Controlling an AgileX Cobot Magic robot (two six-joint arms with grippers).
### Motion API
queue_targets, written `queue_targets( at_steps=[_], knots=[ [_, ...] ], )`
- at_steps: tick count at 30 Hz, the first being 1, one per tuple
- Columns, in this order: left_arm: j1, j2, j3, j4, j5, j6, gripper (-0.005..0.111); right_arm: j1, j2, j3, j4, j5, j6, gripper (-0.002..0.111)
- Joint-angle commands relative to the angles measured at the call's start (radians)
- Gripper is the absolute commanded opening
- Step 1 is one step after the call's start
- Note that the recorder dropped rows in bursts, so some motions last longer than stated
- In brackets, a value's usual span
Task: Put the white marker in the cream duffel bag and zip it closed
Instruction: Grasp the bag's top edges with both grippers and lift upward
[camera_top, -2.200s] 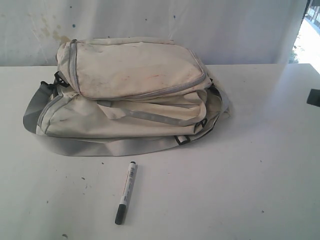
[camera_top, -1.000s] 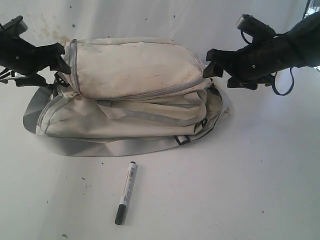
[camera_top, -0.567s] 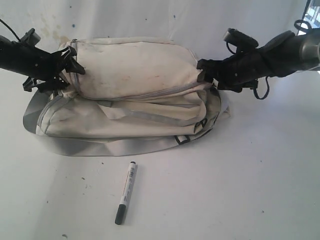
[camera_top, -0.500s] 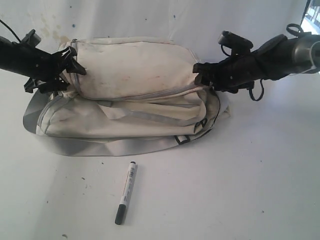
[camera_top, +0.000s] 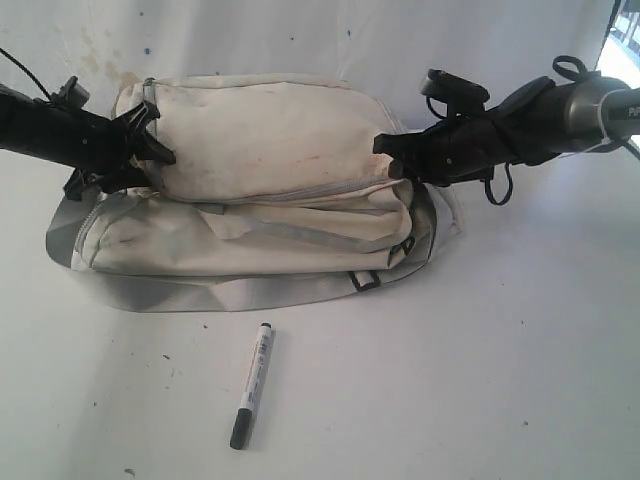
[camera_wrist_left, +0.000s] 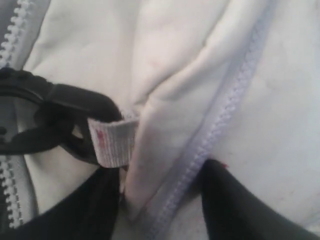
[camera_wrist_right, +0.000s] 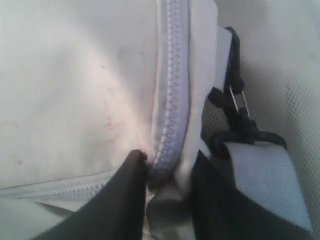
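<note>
A white tabletop (camera_top: 520, 380), flecked with dark specks, meets a pale wall (camera_top: 300, 35) stained brown above the left gripper (camera_top: 157, 135). Bright daylight shows beyond the right gripper (camera_top: 388, 158).

Bag (camera_wrist_left: 100, 60): creased cream fabric fills the frame, with a raised fold running from the upper middle down to the lower middle.
Zipper (camera_wrist_left: 225, 115): pale grey teeth, slanting from the upper right to the lower middle, just beside the fold.
Second zipper (camera_wrist_left: 11, 42): along the left edge.
Clip (camera_wrist_left: 55, 112): black, middle left.
Tab (camera_wrist_left: 112, 142): pale webbing loop threaded through the clip.
Gripper (camera_wrist_left: 160, 200): two dark fingers (camera_wrist_left: 240, 210) at the bottom edge, set apart, with the fold and zipper between them; whether they pinch is unclear.
</note>
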Motion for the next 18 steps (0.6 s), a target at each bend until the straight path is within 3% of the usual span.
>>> queue_targets(
  at_steps=[1,3,18],
  knots=[
    [-0.002,0.002,-0.006,-0.07,-0.01,0.007,0.015,-0.001,0.002,-0.004,0.001,0.031,-0.013,0.0],
    [-0.002,0.002,-0.006,-0.071,-0.006,0.015,0.0,-0.001,0.002,-0.004,0.001,0.033,-0.013,0.0],
    [0.01,-0.056,-0.008,-0.421,0.056,0.234,0.0,-0.003,-0.062,-0.054,-0.019,0.055,-0.013,0.0]
  ],
)
